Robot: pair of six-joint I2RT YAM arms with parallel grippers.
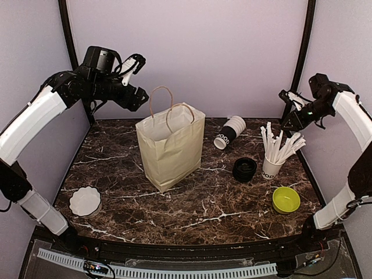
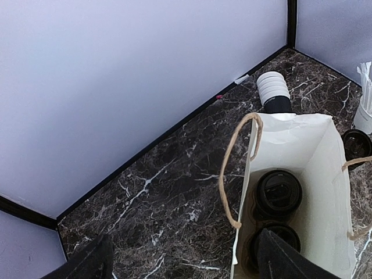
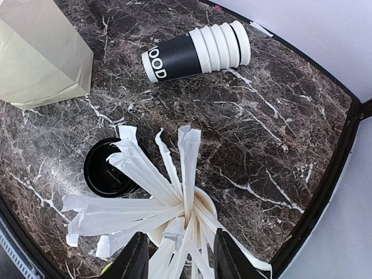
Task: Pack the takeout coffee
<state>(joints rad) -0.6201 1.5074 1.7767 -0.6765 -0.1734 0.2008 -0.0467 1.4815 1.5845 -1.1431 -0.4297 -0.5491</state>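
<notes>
Two takeout coffee cups with round black lids stand inside the open paper bag (image 1: 171, 145): one (image 2: 279, 193) is farther in and one (image 2: 278, 233) is partly hidden by my finger. Only their lids show. My left gripper (image 2: 186, 263) is open and empty. It is held high above the bag's left rim and the table beside it, and it shows in the top view (image 1: 136, 96). My right gripper (image 3: 181, 258) is partly open and empty, right above the cup of white sticks (image 3: 186, 215), and it also shows in the top view (image 1: 289, 113).
A nested stack of lidless white-and-black cups (image 1: 229, 132) lies on its side to the right of the bag. A black lid or lid stack (image 1: 244, 169) sits left of the stick cup (image 1: 272, 165). A green bowl (image 1: 286, 199) is at front right and a white fluted bowl (image 1: 85, 201) at front left.
</notes>
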